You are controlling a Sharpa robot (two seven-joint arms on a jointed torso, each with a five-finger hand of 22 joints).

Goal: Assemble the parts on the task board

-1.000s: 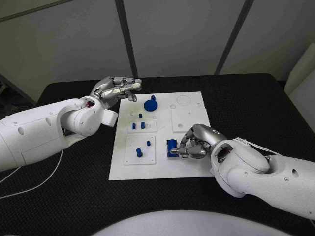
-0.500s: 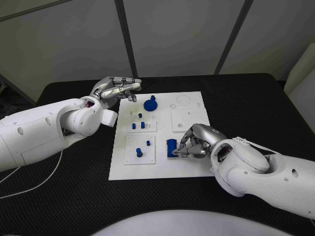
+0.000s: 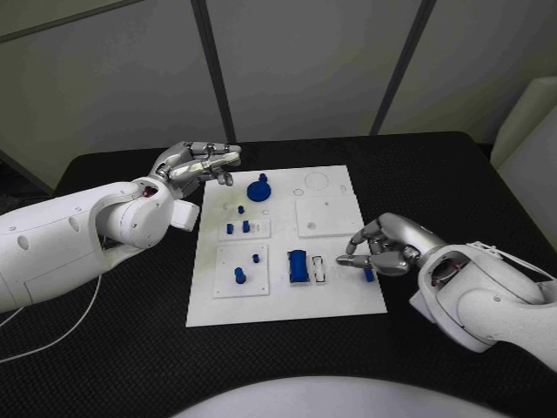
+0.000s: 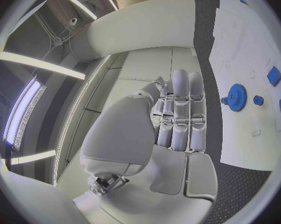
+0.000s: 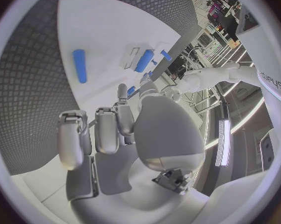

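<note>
The white task board (image 3: 332, 296) lies mid-table. A blue gear (image 3: 260, 187) sits near its far end, and small blue pegs (image 3: 240, 227) stand in the left-hand plates. A blue block (image 3: 298, 266) lies flat beside an empty slot (image 3: 318, 266). My right hand (image 3: 385, 246) hovers at the board's right edge, fingers loosely bent and holding nothing. A short blue peg (image 3: 368, 275) lies flat just below it, and the right wrist view shows that peg (image 5: 80, 65) apart from the fingertips. My left hand (image 3: 201, 164) is curled by the far left corner, close to the gear (image 4: 237, 97).
The black table (image 3: 454, 174) surrounds the board, with bare mat to the right and in front. A white square plate (image 3: 325, 218) on the board carries no parts. My left forearm (image 3: 90, 235) lies along the board's left side.
My right hand has left the blue block and moved right to the board's edge. A blue peg now lies beside it. The left hand has stayed put, and the camera shifted slightly.
</note>
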